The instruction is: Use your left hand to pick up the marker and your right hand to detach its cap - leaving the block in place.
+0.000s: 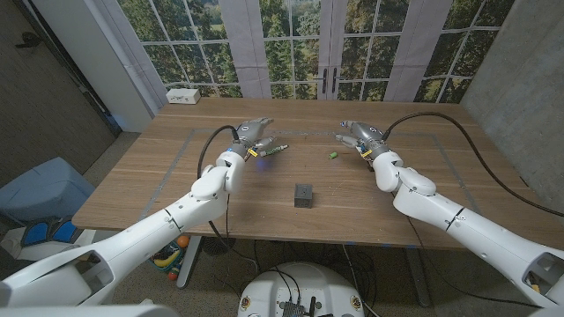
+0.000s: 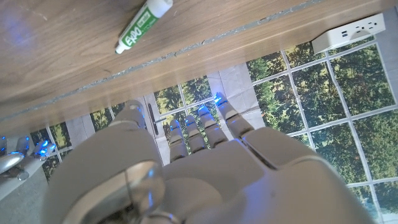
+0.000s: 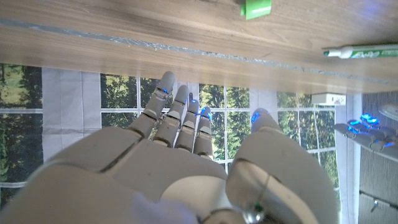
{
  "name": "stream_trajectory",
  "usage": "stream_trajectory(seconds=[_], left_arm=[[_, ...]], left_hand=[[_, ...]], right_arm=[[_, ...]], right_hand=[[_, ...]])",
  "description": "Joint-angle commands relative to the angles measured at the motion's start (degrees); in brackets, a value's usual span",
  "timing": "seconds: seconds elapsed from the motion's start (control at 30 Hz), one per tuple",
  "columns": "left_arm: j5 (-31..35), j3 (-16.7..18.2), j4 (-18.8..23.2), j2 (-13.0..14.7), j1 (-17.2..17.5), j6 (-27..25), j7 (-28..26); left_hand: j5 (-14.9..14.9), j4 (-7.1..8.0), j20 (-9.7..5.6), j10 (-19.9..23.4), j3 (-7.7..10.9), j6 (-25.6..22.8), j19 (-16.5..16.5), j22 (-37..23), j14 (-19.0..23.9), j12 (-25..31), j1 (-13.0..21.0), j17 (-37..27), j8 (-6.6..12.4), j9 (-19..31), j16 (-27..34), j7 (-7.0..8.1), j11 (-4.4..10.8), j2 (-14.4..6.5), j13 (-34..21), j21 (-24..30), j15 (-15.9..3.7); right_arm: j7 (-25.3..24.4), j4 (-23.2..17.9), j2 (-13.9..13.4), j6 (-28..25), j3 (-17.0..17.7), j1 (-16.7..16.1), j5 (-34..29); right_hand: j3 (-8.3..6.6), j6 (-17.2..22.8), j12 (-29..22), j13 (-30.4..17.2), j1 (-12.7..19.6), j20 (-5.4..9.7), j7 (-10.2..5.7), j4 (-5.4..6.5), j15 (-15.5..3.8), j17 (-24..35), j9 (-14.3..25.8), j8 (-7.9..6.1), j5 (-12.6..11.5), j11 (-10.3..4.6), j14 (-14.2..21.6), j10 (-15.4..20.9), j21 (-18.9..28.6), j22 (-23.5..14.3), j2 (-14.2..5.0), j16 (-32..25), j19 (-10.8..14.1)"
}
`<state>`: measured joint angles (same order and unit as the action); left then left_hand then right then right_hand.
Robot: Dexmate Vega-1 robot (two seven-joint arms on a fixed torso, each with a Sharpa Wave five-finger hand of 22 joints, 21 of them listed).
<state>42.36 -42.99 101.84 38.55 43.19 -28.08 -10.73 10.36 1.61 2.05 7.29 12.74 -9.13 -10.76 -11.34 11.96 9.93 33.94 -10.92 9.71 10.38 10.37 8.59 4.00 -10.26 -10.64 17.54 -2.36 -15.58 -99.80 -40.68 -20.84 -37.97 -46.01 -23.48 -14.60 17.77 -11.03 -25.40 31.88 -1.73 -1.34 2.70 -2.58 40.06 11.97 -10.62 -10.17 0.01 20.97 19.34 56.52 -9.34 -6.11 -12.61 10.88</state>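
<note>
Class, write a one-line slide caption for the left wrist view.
Uncapped green marker lies on the wooden table, apart from the empty left robot hand.

Bench (image 1: 397, 207): matt wood, visible grain. Marker (image 2: 143, 25): smooth glossy plastic barrel, printed label. Block (image 1: 304, 195): dark, matt. Left hand (image 2: 205, 168): smooth grey plastic.

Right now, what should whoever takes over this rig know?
Left hand: open, empty, beside the marker, which lies on the table.
Right hand: open, empty.
A small green piece, seemingly the cap, lies apart from the marker, nearer the right hand.
Block: nearer the robot, no hand on it.
Done, apparently: cap off. Left: confirm that.
</note>
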Motion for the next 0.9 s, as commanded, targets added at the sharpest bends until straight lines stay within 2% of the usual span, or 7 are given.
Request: stream_trajectory(seconds=[0.03,0.13,0.23,0.37,0.7,0.8,0.9], left_arm=[[-12.65,5.46,-1.83,-0.14,2.96,9.81,-8.21],[-17.93,7.25,-2.89,-0.13,3.37,13.99,-8.12],[-22.63,8.53,-3.81,0.10,3.34,17.44,-6.67],[-29.48,10.56,-6.22,-0.76,3.86,23.74,-6.63],[-41.01,12.77,-11.27,-2.25,3.51,33.98,-2.96],[-43.43,13.07,-12.43,-2.76,3.48,35.95,-1.99],[-45.02,13.24,-13.49,-3.05,3.46,38.06,-1.30]], left_hand=[[-0.30,1.83,-0.16,-2.20,-0.45,2.31,0.79,-0.08,-1.41,0.21,-3.85,-0.03,-0.06,-0.17,0.07,0.35,0.16,0.59,0.05,-0.68,-2.79],[0.15,3.23,-0.31,-3.14,0.35,3.66,1.28,-0.04,-2.92,0.37,-5.86,0.03,0.05,-0.24,-0.08,-0.37,-0.17,-1.11,0.17,-0.99,-2.13],[1.78,6.83,-0.39,-3.54,5.47,4.44,2.82,-0.13,-5.96,0.77,-8.32,0.08,0.45,-0.29,-0.17,-1.58,-0.43,-2.62,0.31,-1.65,-1.62],[2.93,8.79,-0.83,-4.01,9.55,4.87,3.87,-0.15,-7.35,0.80,-10.04,0.13,0.48,-0.30,-0.14,-2.39,-0.15,-2.61,0.37,-2.05,-1.45],[3.65,9.05,-1.24,-6.59,13.20,6.27,4.76,0.07,-9.71,0.33,-13.26,0.34,0.39,-0.41,-0.25,-4.30,-1.12,-2.40,0.51,-2.58,-0.81],[4.28,8.84,-1.04,-7.52,16.20,6.03,5.93,0.20,-10.67,0.36,-13.78,0.47,0.57,-0.42,-0.22,-5.79,-1.80,-2.52,0.59,-3.16,-0.02],[4.54,8.81,-1.70,-7.75,17.81,6.66,6.06,0.27,-10.88,0.46,-14.17,0.52,0.40,-0.41,-0.10,-6.97,-1.95,-2.35,0.63,-3.28,0.18]], right_arm=[[-8.07,4.74,2.31,13.70,5.25,-3.24,10.03],[-8.95,6.12,2.82,17.62,6.17,-3.64,12.32],[-9.70,7.89,3.62,22.03,7.19,-4.01,14.96],[-9.63,10.45,4.56,28.13,8.37,-4.31,18.46],[-9.41,13.19,6.26,35.22,10.62,-5.36,23.09],[-9.53,13.79,7.02,37.00,11.09,-5.59,24.14],[-9.02,14.55,7.66,38.96,11.47,-5.73,25.43]], right_hand=[[0.61,-0.33,-0.14,0.60,-3.18,0.53,0.18,1.63,0.31,-0.97,-0.10,-0.52,0.10,0.67,-2.06,-0.07,-1.87,-0.06,-0.94,0.61,-1.40],[0.92,-0.37,0.05,1.04,-4.78,1.37,0.29,2.39,0.25,-1.61,-0.18,-0.59,0.00,0.21,-3.29,-0.67,-2.80,-0.02,-1.36,1.02,-1.73],[1.15,-0.71,0.07,1.53,-6.34,2.83,0.96,3.22,-0.14,-2.26,-0.27,-0.52,-0.17,0.00,-3.78,-0.85,-3.47,0.01,-1.92,1.10,-1.29],[0.88,-0.90,0.06,2.37,-8.09,4.70,1.93,4.26,-1.19,-3.43,-0.46,-0.51,-0.59,-0.40,-5.79,-0.85,-4.65,0.08,-3.20,1.70,-0.74],[0.21,-1.10,0.28,3.28,-9.19,6.38,2.66,4.86,-1.99,-4.82,-0.69,-0.46,-0.95,-0.87,-6.93,-1.57,-6.04,0.19,-3.87,1.87,-0.40],[-2.70,-1.27,0.24,4.24,-7.71,7.18,2.19,3.92,-2.76,-6.58,-0.90,-0.46,-1.48,-1.47,-7.53,-1.83,-7.55,0.20,-5.15,1.91,-0.27],[-3.82,-1.31,0.27,4.59,-7.33,7.74,1.96,3.79,-3.17,-7.13,-0.95,-0.45,-1.59,-1.72,-7.92,-2.04,-8.12,0.18,-5.38,1.93,-0.31]])
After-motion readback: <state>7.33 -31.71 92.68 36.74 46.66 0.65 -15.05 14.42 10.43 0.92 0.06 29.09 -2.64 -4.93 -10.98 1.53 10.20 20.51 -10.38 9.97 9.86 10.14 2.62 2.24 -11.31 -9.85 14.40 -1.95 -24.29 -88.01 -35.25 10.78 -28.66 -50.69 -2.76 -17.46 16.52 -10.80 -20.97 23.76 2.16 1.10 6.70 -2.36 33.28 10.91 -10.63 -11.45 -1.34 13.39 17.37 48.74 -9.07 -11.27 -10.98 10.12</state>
